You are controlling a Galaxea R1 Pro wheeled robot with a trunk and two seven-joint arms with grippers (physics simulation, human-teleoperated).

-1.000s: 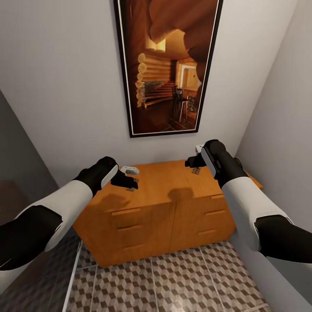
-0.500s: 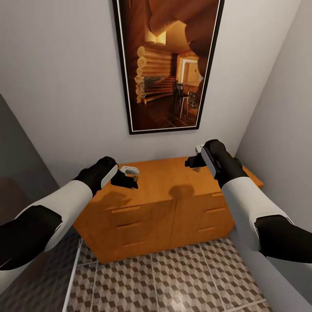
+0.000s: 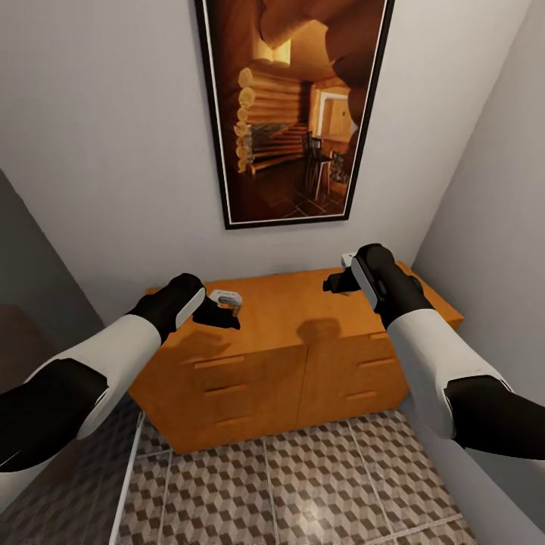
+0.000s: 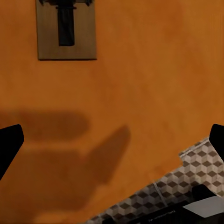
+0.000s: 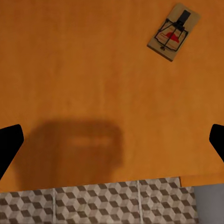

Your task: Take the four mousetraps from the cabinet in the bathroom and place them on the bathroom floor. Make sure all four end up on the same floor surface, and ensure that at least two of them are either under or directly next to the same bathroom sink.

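The orange-brown cabinet (image 3: 288,356) stands against the wall ahead, and both my arms reach over its top. My left gripper (image 3: 225,319) hovers above the left part of the top, and its wrist view shows one mousetrap (image 4: 66,29) lying flat on the wood ahead of the wide-apart fingertips (image 4: 9,144). My right gripper (image 3: 334,284) hangs over the right part of the top. Another mousetrap (image 5: 173,32), with a red patch, lies on the wood beyond its spread fingertips (image 5: 9,145). Both grippers are open and hold nothing. The cube-patterned bathroom floor (image 3: 303,484) lies in front of the cabinet. The sink is out of view.
A small white-grey part of my left gripper shows against the cabinet top. A tall framed picture (image 3: 295,113) hangs above. A wall closes in on the right (image 3: 492,227), a dark panel on the left (image 3: 30,303). The cabinet's front edge (image 5: 112,184) drops to the floor tiles.
The whole head view has shifted: cabinet and picture sit a little higher in the frame, so the camera moved. A mousetrap seen beside my right gripper is now hidden behind it. The arms' pose is unchanged.
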